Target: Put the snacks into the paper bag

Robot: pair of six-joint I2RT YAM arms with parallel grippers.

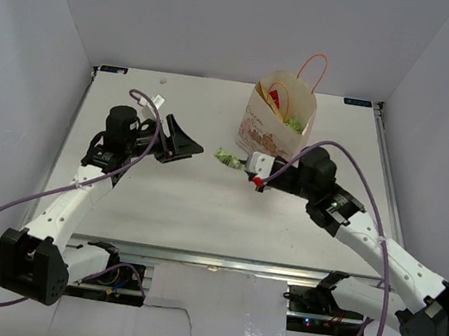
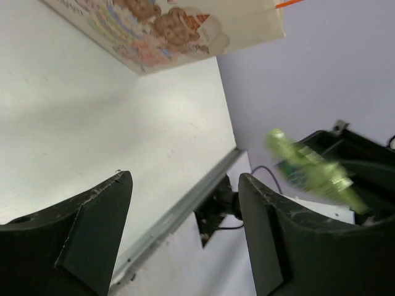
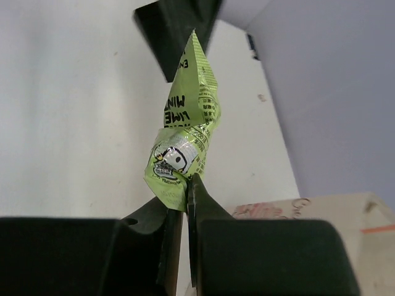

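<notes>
My right gripper (image 1: 249,170) is shut on one end of a twisted green snack packet (image 1: 227,158), held above the table just left of the paper bag (image 1: 273,129). In the right wrist view the packet (image 3: 185,132) sticks up from the closed fingertips of the right gripper (image 3: 186,185), and a corner of the bag (image 3: 296,208) shows low on the right. My left gripper (image 1: 187,148) stands open a short way left of the packet, holding nothing. The left wrist view shows the left gripper (image 2: 184,180) open, the blurred packet (image 2: 308,169) beyond its right finger, and the bag's printed side (image 2: 166,28). Red, yellow and green packets lie inside the bag.
The bag stands at the back right of the white table (image 1: 186,204), its orange handles (image 1: 314,68) sticking up. A small white scrap (image 1: 162,81) lies near the back edge. Grey walls close in the left, right and back. A metal rail (image 2: 179,209) edges the table.
</notes>
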